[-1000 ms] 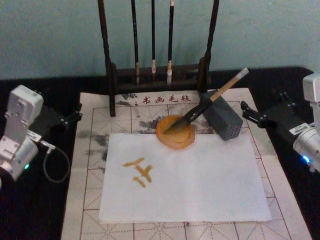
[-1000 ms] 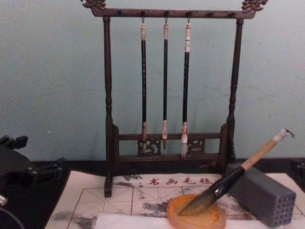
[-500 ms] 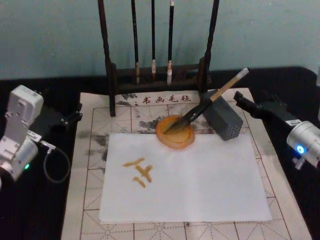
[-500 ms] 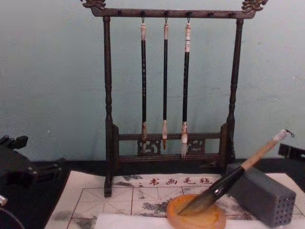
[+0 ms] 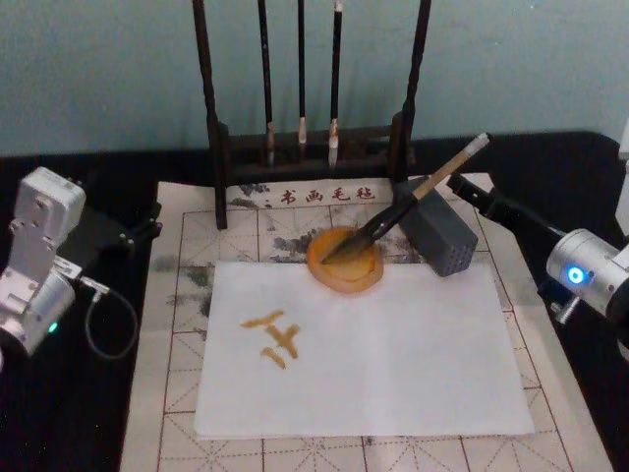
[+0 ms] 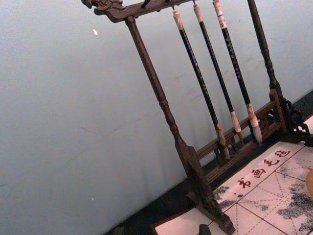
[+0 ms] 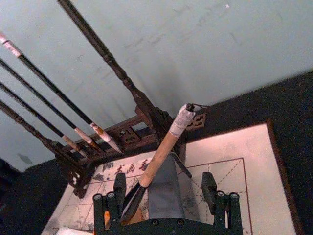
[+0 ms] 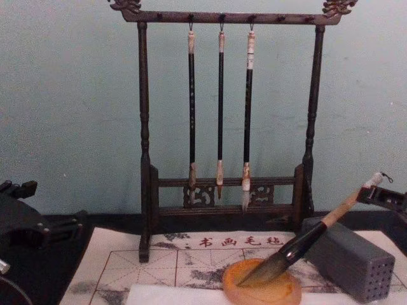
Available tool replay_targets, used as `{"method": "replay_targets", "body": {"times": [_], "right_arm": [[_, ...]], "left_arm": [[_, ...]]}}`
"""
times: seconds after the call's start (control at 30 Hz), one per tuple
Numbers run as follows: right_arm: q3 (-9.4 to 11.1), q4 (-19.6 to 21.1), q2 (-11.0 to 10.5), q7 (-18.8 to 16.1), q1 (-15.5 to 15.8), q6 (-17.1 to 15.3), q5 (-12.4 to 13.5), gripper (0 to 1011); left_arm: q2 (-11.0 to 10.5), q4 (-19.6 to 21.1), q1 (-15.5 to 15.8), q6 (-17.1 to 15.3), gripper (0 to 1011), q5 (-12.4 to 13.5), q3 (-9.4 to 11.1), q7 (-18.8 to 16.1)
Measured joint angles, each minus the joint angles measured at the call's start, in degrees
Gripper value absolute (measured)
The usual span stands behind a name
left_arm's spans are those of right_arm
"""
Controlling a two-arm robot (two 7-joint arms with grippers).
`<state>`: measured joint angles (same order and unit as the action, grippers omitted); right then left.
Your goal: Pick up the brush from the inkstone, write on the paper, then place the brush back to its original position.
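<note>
Head view, brush (image 5: 406, 203) tan-shafted, black-waisted, bristles in amber inkstone (image 5: 339, 281)

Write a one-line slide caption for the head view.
Open right pincer by the brush, leaning from inkstone onto grey block; left pincer parked at left.

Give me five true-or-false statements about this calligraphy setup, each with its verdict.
1. The thick tan-shafted brush has its bristles in the round orange dish. True.
2. Its shaft leans on the grey rectangular block. True.
3. The right gripper is shut on the brush. False: it is open, near the brush's white-wrapped end.
4. The white paper sheet is blank. False: amber strokes mark its left part.
5. Four thin dark brushes hang on the dark wooden rack. False: three thin dark brushes.
</note>
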<state>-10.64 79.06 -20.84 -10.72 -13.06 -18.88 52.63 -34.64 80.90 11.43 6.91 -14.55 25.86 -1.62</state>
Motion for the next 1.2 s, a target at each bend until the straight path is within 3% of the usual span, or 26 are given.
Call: {"method": "replay_targets", "body": {"times": [0.3,0.77,1.2], "right_arm": [[0.1,-2.8,1.9,1.9,-2.6,-2.1,4.1,1002],[-0.8,-7.3,3.7,3.0,-6.6,-3.5,8.5,1002],[-2.3,-10.3,4.2,2.8,-9.0,-3.5,10.7,1002]], "left_arm": [[0.0,0.0,0.0,0.0,1001,0.0,0.0,0.0],[0.0,0.0,0.0,0.0,1001,0.0,0.0,0.0],[0.0,0.0,0.0,0.0,1001,0.0,0.0,0.0]]}}
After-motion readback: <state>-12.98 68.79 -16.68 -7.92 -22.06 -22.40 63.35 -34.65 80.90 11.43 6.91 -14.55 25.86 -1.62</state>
